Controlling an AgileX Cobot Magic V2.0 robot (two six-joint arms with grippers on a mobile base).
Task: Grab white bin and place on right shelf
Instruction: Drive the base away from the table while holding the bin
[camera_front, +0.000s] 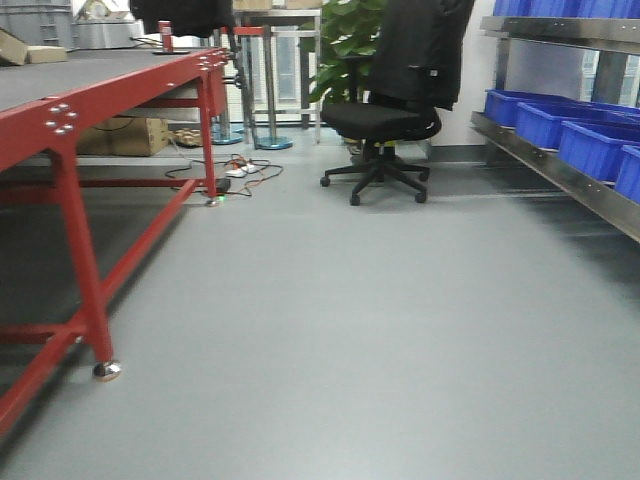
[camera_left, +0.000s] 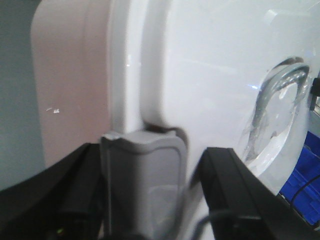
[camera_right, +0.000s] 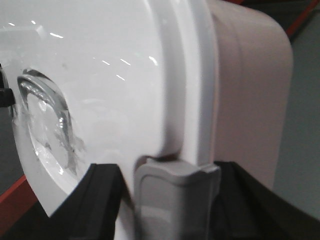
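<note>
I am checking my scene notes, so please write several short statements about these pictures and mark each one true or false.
1. Blue bins stand on the right shelf. True.
2. The office chair is red. False: it is black.
3. A grey latch lies between the left fingers. True.
4. The white bin has no lid. False: a glossy white lid covers it.

Off-white, pinkish plastic tote (camera_left: 70, 90) wears its glossy white lid (camera_left: 210, 75). Steel-railed metal rack shelf (camera_front: 560, 172) sits under blue plastic bins (camera_front: 545, 122).
</note>
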